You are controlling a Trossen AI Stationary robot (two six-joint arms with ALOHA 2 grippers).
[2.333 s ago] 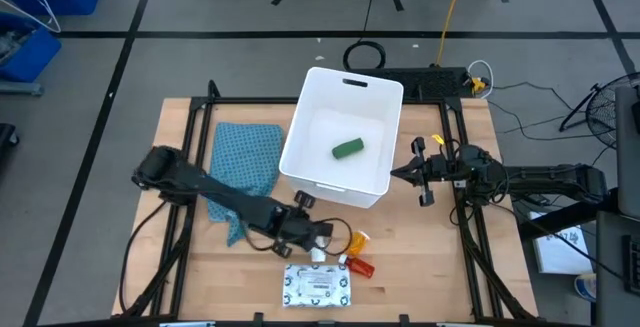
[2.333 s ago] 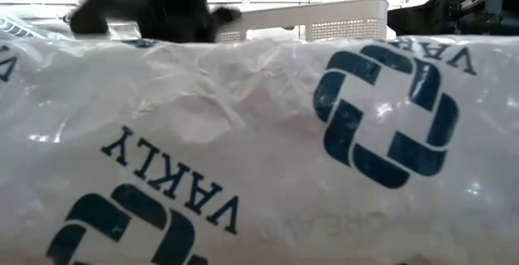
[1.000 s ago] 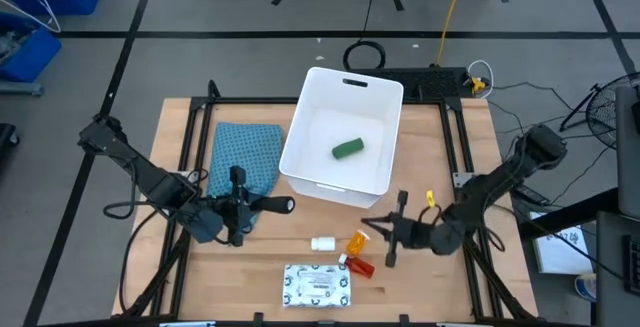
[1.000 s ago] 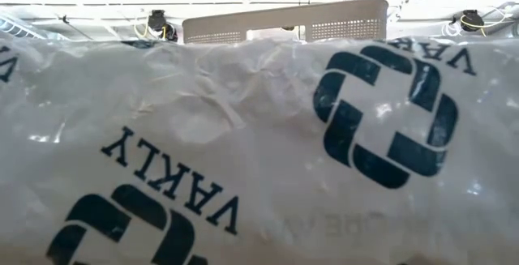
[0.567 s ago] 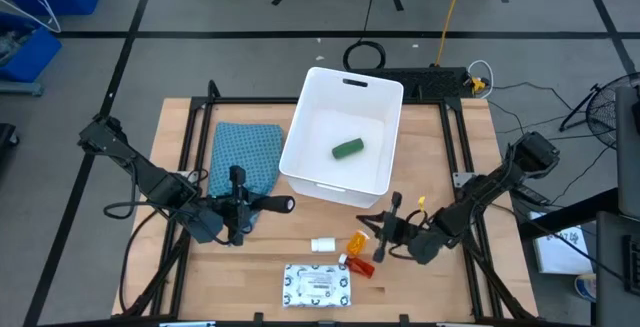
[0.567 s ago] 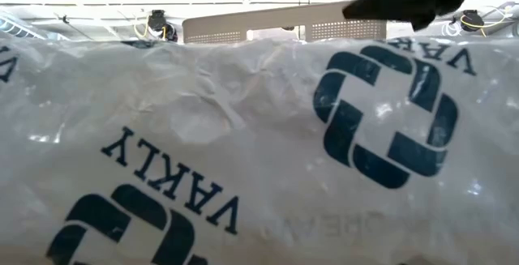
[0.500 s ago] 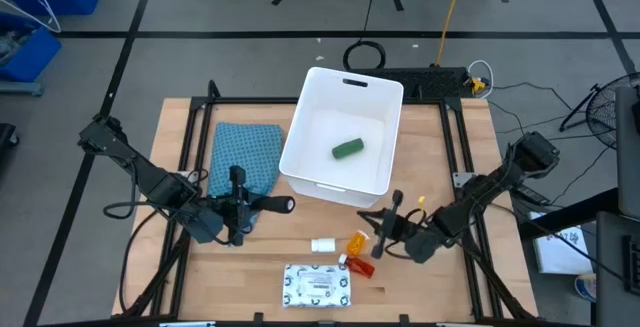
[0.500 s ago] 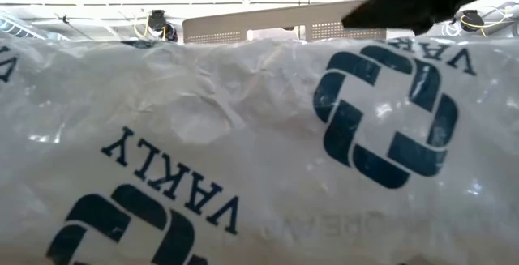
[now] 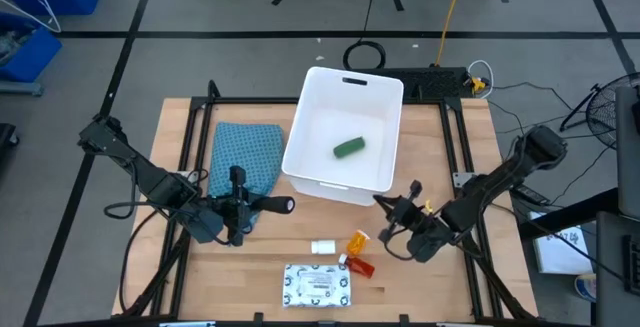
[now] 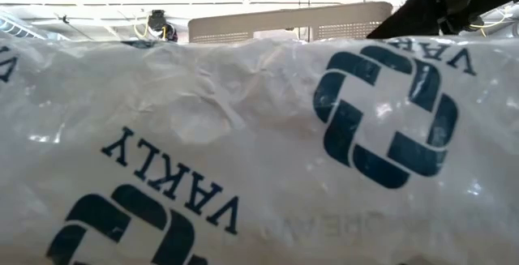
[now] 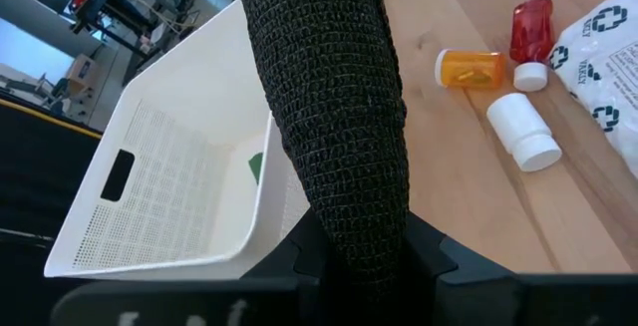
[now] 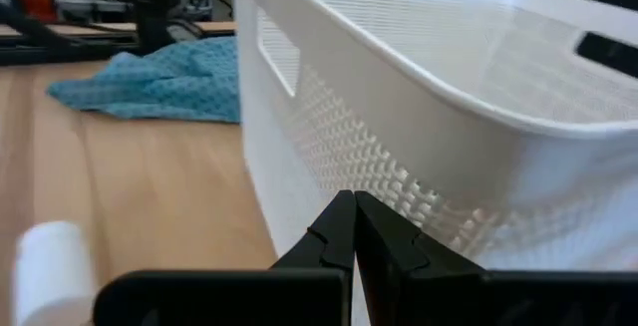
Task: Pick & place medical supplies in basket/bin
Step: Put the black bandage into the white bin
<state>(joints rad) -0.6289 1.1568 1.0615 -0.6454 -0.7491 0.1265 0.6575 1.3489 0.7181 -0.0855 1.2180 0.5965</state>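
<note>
My left gripper point(image 9: 262, 205) is at the table's left, near the blue cloth, and is shut on a black wrapped roll point(image 11: 329, 97). My right gripper point(image 9: 382, 202) is shut and empty, its tips point(image 12: 351, 211) at the near right corner of the white tub point(image 9: 345, 75). A green oblong piece point(image 9: 347, 148) lies in the tub. On the table near the front lie an orange pill bottle point(image 9: 357, 239), a small white bottle point(image 9: 322, 244), a red tube point(image 9: 360, 265) and a flat white printed packet point(image 9: 320, 285). The packet fills the low view point(image 10: 243, 135). My left gripper pinches one end of the black roll point(image 11: 349, 236) between its two fingers. The fingers come level from the table's left and lie along the roll. The roll sticks out past them toward the table's right point(image 9: 285, 205), clear of the table. My right gripper's shut tips stand at the tub's outer wall point(image 12: 399, 186); I cannot tell whether they touch it.
A blue patterned cloth point(image 9: 245, 157) lies left of the tub, beside my left gripper. Black frame rails run along the table's left and right sides. Bare wood shows between the tub and the loose items.
My right gripper has gone from beside the orange pill bottle toward the table's far edge and a little right, up to the tub's near right corner. The loose items lie where they were.
</note>
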